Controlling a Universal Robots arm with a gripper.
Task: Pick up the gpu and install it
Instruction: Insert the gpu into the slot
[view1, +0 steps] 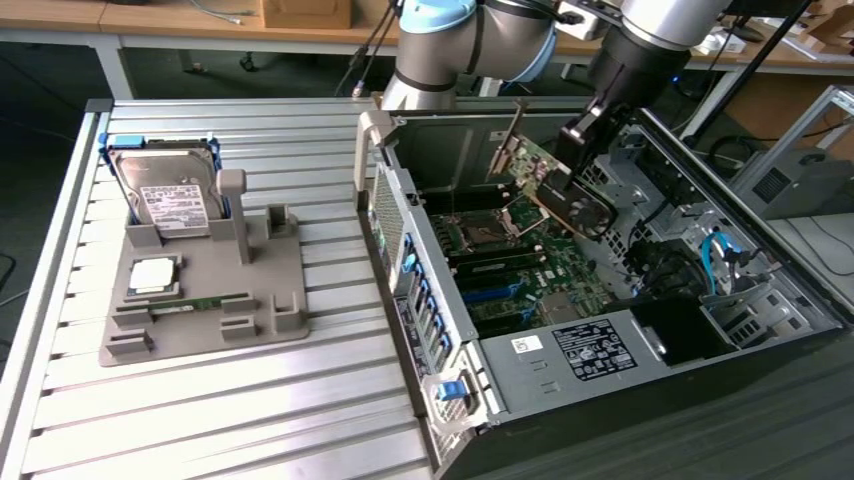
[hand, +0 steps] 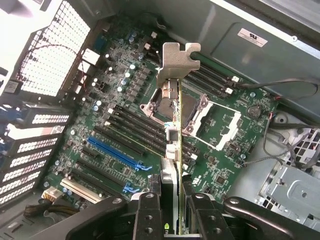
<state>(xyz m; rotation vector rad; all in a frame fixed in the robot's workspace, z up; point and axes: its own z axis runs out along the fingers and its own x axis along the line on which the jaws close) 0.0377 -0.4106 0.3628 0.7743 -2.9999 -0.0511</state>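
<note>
Gpu (view1: 537, 166), clamped edge-on in the pincer (view1: 571, 180), hangs upper centre-right of the exterior view, over the motherboard (view1: 534, 270) inside the open computer case (view1: 454, 140).

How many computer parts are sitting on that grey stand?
3. A hard drive propped up at the far end of the stand, a square chip lying flat in front of it, and a memory stick nearer still. Something small could hide behind the drive.
</note>
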